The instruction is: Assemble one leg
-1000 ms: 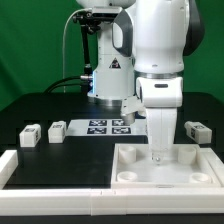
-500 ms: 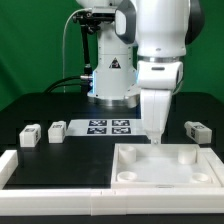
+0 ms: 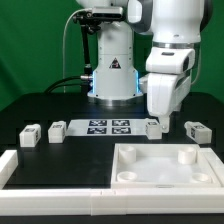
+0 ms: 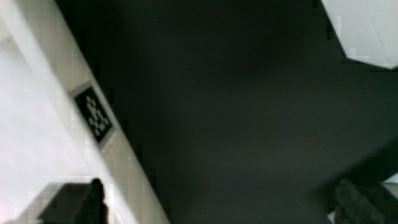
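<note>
Leg [image 3: 151, 128] sits just beside the gripper [image 3: 160, 121].

Location: robotics lab, test bench. Evidence: robot arm [image 3: 170, 60] on fixed base at rear; black-covered table [image 3: 50, 105]; plain green backdrop [image 3: 30, 40]; marker board [image 3: 108, 126] w/ b&w square tags; similar tag on leg [image 3: 30, 135].

Table [image 3: 40, 108]: bare dark stretch behind the left-side legs, open.
Outer left leg [image 3: 30, 136], inner left leg [image 3: 57, 130]: near each other, small gap between.
Marker board [image 3: 108, 126]: flat, room above.
Tray [image 3: 160, 182]: raised walls fill the front right.
Gripper [image 3: 158, 121]: hangs beside middle leg [image 3: 152, 128]; jaws wide, bare table between.
Right leg [image 3: 197, 130]: stands alone.
Robot base [image 3: 110, 80]: blocks rear centre.
</note>
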### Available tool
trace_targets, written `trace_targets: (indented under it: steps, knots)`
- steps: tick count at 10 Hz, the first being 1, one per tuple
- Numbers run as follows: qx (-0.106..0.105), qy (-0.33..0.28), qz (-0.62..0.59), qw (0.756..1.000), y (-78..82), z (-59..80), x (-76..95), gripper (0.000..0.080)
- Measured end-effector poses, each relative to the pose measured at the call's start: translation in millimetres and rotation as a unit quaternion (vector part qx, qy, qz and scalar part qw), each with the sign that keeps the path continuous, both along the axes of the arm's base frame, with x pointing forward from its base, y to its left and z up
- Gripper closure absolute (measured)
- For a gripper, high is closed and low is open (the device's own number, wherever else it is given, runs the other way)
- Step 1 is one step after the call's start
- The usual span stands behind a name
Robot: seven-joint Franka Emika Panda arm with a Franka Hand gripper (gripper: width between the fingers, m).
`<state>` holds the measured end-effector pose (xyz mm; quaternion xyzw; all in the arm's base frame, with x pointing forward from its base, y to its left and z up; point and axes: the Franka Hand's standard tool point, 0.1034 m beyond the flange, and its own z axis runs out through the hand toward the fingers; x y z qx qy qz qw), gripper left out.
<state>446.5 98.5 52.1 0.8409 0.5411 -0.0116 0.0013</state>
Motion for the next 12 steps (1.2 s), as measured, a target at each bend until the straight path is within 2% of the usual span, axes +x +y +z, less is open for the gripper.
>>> trace_targets:
  steps: [2, 3, 4, 6, 9, 10, 12]
  knots:
    - [0.0, 0.0, -0.067, 0.998, 1.4, -0.1, -0.4, 0.015]
    - [0.004, 0.0, -0.13, 0.992, 0.6, -0.3, -1.2, 0.015]
    - [0.012, 0.0, -0.22, 0.975, -2.6, -0.7, -6.8, 0.015]
    - [0.014, 0.003, -0.378, 0.926, 3.8, 2.4, -22.1, 0.015]
    - [0.014, 0.015, -0.542, 0.84, 23.1, 3.8, -34.4, 0.015]
    - [0.014, 0.016, -0.549, 0.836, 33.4, 4.6, -39.5, 0.015]
    - [0.017, 0.019, -0.53, 0.847, 57.9, 6.2, -48.2, 0.015]
